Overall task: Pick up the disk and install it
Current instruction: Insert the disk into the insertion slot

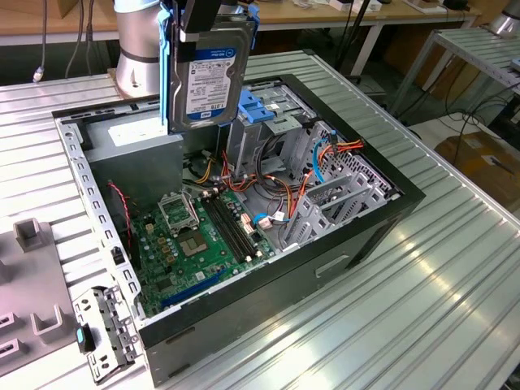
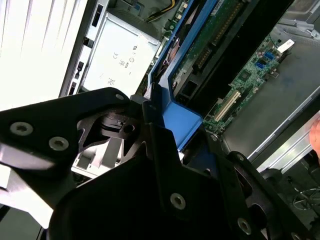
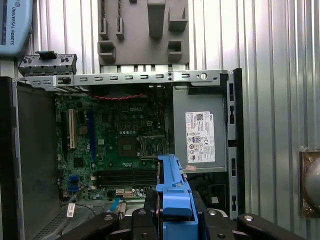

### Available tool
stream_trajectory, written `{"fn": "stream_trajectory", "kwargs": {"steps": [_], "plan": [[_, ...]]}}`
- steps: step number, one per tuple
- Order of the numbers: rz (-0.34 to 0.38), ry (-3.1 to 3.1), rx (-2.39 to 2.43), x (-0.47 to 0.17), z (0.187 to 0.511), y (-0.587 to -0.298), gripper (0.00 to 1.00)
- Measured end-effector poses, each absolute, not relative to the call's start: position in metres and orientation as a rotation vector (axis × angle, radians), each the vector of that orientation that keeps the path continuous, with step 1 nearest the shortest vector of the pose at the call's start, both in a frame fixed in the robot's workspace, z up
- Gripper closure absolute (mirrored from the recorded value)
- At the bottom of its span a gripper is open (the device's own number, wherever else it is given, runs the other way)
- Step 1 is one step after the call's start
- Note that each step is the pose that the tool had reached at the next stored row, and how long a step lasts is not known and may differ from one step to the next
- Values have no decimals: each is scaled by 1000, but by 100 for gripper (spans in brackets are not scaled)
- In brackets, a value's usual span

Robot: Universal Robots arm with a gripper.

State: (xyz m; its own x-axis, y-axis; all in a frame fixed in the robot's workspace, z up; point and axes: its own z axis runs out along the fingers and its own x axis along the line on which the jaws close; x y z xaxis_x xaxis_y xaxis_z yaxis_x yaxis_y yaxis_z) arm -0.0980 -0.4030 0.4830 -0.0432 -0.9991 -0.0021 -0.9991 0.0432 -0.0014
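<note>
Gripper [image 3: 175, 216], black-bodied, clenched on the disk [image 1: 210, 81], one blue side rail [image 3: 175, 192] showing between its fingers in the first wrist view. Disk hangs upright, label facing the exterior view, above the open computer case [image 1: 244, 313], near the grey power-supply box [image 1: 134, 146] and the blue-topped metal cage [image 1: 262, 110]. Green motherboard [image 1: 199, 236] on the case floor. Case on a ribbed metal table [image 1: 422, 309].

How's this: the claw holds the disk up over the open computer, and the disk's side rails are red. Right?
Not quite. The rails are blue, not red, as the exterior view shows. The rest stands: the claw holds the disk up over the open computer.
</note>
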Motion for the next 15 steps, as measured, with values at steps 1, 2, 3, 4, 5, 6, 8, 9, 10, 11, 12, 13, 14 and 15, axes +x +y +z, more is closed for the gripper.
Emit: {"fn": "stream_trajectory", "kwargs": {"steps": [1, 2, 3, 4, 5, 6, 8, 9, 10, 11, 12, 13, 14, 15], "plan": [[1, 2267, -2171, -98, 483, -403, 63], [1, 2267, -2171, -98, 483, -403, 63], [1, 2267, -2171, -98, 483, -403, 63], [1, 2267, -2171, -98, 483, -403, 63], [1, 2267, -2171, -98, 483, -403, 63], [1, 2267, -2171, -98, 483, -403, 63], [1, 2267, -2171, -98, 483, -403, 63], [1, 2267, -2171, -98, 483, -403, 63], [1, 2267, -2172, -98, 483, -404, 63], [1, 2267, -2171, -98, 483, -405, 63], [1, 2267, -2171, -98, 483, -406, 63], [1, 2267, -2171, -98, 483, -407, 63], [1, 2267, -2171, -98, 483, -409, 63], [1, 2267, -2171, -98, 483, -412, 63]]}}
